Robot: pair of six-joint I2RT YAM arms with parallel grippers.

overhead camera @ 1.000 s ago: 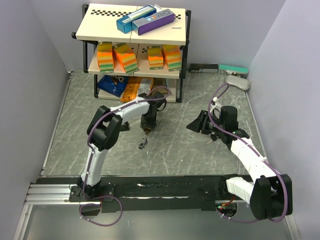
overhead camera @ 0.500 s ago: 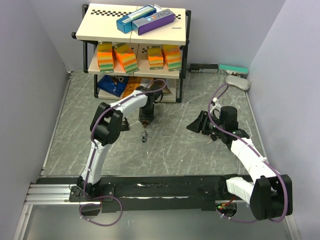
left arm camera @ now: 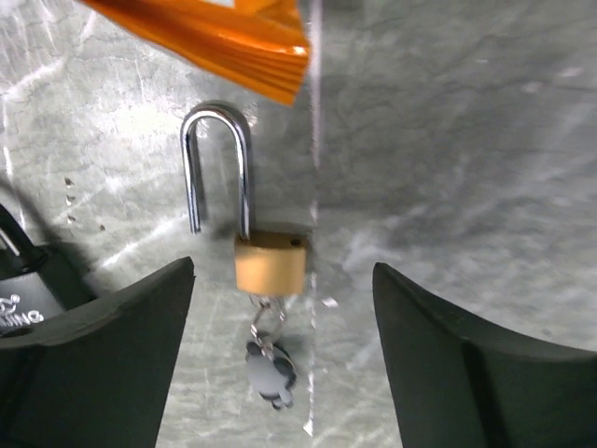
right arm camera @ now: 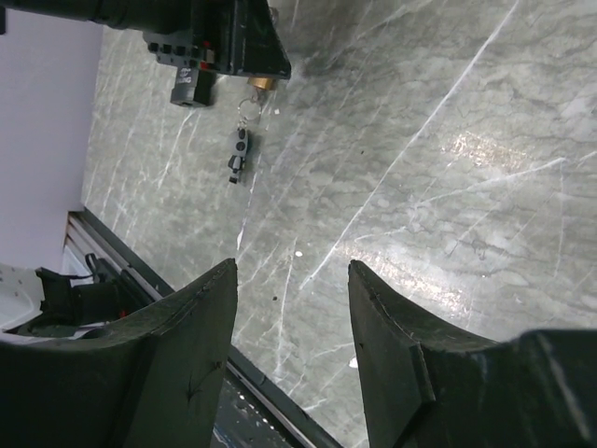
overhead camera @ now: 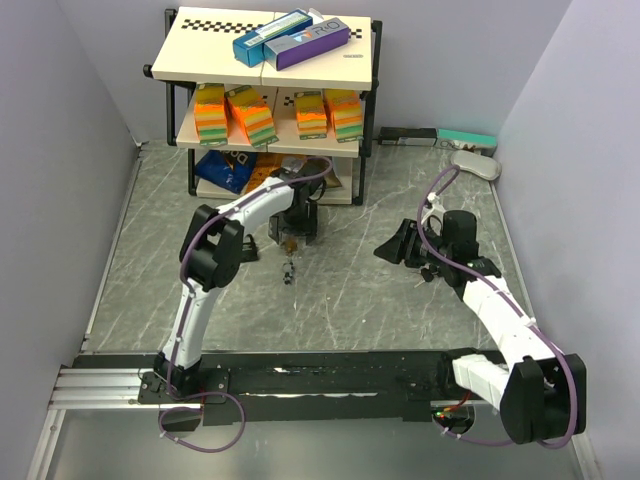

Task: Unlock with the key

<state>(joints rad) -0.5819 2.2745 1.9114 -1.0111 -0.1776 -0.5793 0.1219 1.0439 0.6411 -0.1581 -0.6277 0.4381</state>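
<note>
Hovering left gripper, jaws wide, over padlock with shackle popped free, key at base; reads as unlocked, likely done. Holding right gripper open, empty, apart.

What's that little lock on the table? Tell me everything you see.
The padlock is small, with a brass-coloured body and a shiny silver shackle. The shackle is open: one leg sits in the body, the other ends free. It lies flat on the grey marbled table, shackle toward an orange packet. A ring at its base carries a small grey-and-black figure charm; whether the key is in the keyhole is unclear. The left end effector hangs open over it, one finger each side, not touching.
</note>
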